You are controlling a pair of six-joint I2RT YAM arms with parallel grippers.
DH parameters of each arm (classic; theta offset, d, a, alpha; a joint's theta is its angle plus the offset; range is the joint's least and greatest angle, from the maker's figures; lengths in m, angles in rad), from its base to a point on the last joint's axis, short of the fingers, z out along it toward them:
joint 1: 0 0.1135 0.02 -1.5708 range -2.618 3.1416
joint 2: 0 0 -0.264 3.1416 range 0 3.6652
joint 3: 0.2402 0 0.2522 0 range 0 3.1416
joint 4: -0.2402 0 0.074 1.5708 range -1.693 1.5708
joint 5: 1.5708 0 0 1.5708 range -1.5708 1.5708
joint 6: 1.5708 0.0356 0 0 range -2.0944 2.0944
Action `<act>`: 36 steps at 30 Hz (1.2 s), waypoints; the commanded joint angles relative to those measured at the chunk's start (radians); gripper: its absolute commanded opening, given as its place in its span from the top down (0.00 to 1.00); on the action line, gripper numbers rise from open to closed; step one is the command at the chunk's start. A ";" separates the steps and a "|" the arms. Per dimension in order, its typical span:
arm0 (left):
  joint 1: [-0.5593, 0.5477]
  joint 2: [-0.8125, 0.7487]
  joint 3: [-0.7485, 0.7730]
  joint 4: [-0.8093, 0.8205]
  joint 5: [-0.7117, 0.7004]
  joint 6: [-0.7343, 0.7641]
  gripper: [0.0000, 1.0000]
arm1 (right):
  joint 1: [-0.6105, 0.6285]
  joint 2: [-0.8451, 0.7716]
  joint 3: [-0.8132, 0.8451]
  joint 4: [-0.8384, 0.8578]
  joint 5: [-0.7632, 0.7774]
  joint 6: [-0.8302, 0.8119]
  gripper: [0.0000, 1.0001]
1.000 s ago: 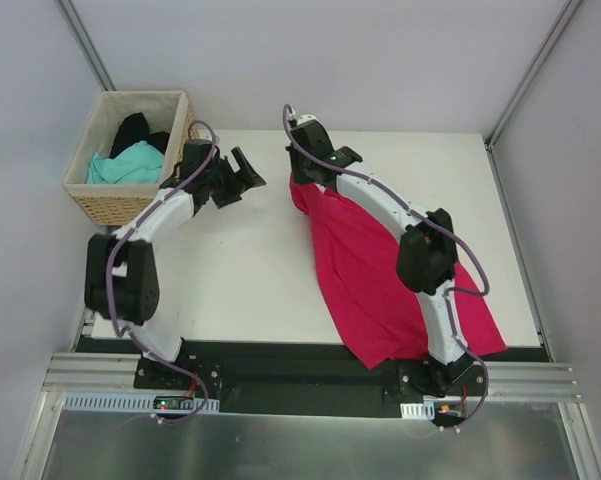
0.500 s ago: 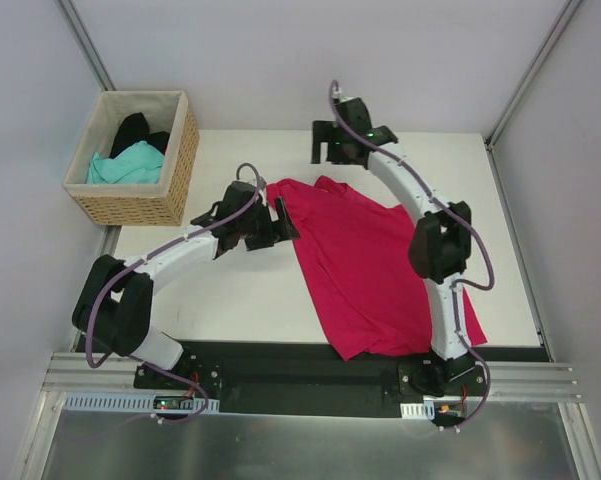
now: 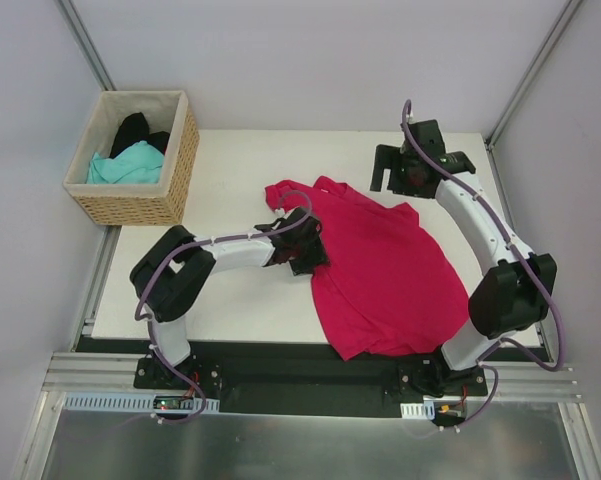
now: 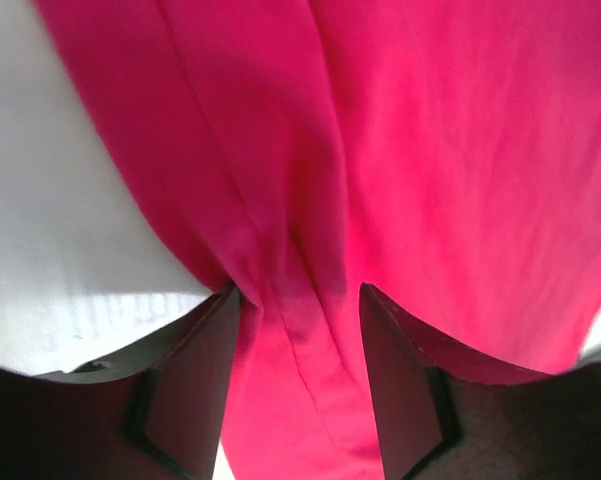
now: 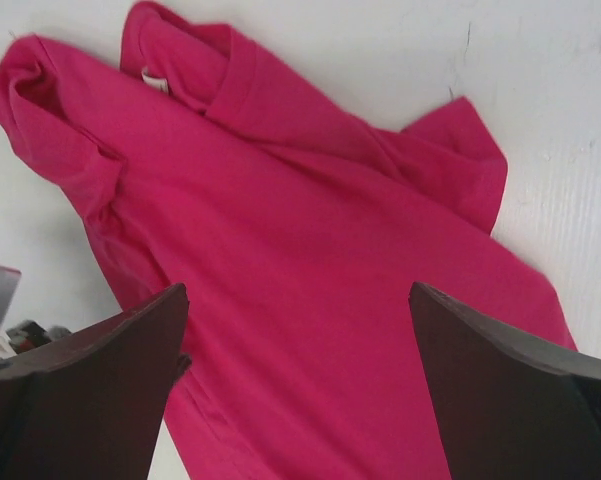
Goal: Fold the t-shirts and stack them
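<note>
A bright pink t-shirt [image 3: 380, 270] lies spread on the white table, collar toward the back, its white neck label [image 5: 155, 80] showing. My left gripper [image 3: 308, 255] is down on the shirt's left edge. In the left wrist view its jaws [image 4: 297, 290] stand half narrowed, straddling a ridge of pink cloth [image 4: 430, 150] with a seam, still apart. My right gripper [image 3: 390, 178] hangs wide open above the table's back right, with the shirt [image 5: 310, 200] below and nothing between its fingers. A teal t-shirt [image 3: 130, 163] and a black one [image 3: 135, 128] lie in the basket.
The wicker basket [image 3: 175, 175] stands off the table's back left corner. The pink shirt's hem reaches the table's near edge by the right arm's base. Bare table [image 3: 230, 170] shows to the left of the shirt and behind it.
My right gripper let go of the pink shirt and swung up and right. The shirt dropped flat. My left arm came from beside the basket down onto the shirt's left edge, jaws narrowing.
</note>
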 commanded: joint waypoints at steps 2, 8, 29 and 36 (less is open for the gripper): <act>0.018 0.061 0.083 -0.184 -0.265 -0.054 0.51 | -0.002 -0.063 -0.033 -0.042 -0.025 0.008 0.04; 0.114 0.092 0.070 -0.230 -0.295 0.073 0.85 | -0.002 -0.031 -0.002 -0.065 -0.039 0.016 0.04; 0.584 0.333 0.519 -0.386 0.100 0.842 0.98 | 0.097 0.299 -0.131 0.165 0.142 0.028 0.15; 0.612 0.339 0.674 -0.467 0.178 0.767 0.70 | 0.080 0.370 -0.060 0.123 0.222 0.062 0.17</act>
